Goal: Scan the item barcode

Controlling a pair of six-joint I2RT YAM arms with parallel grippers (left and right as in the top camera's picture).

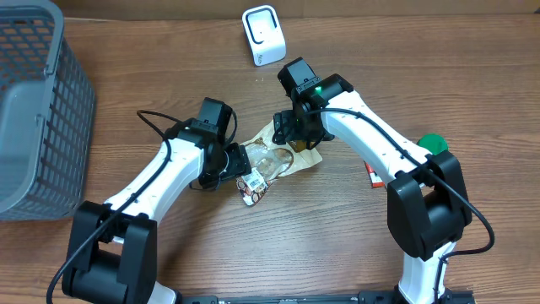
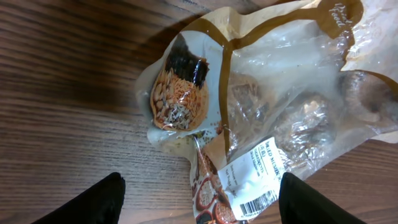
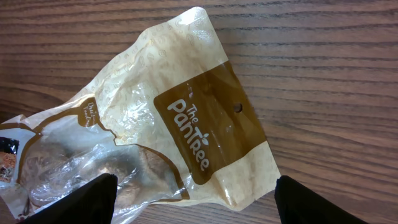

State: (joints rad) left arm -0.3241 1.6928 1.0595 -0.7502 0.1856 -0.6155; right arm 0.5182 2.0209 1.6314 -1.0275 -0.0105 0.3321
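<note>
Left gripper [image 2: 199,198] and right gripper [image 3: 194,198] hover wide-jawed over the snack bag [image 1: 272,157], holding nothing; next, grasp it, turning its barcode [image 2: 256,203] toward the scanner [image 1: 263,35].

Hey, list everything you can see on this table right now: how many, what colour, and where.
snack bag: one, clear and tan, table centre, lying flat
barcode label: one, white, on the bag's end under the left gripper
basket: one, grey, left edge
scanner: one, white, far centre
green object: one, right side, partly hidden by the right arm
red item: one, beside the right arm, mostly hidden
table: one, brown wood
left gripper: one, black, jaws open over the bag
right gripper: one, black, jaws open over the bag's top
</note>
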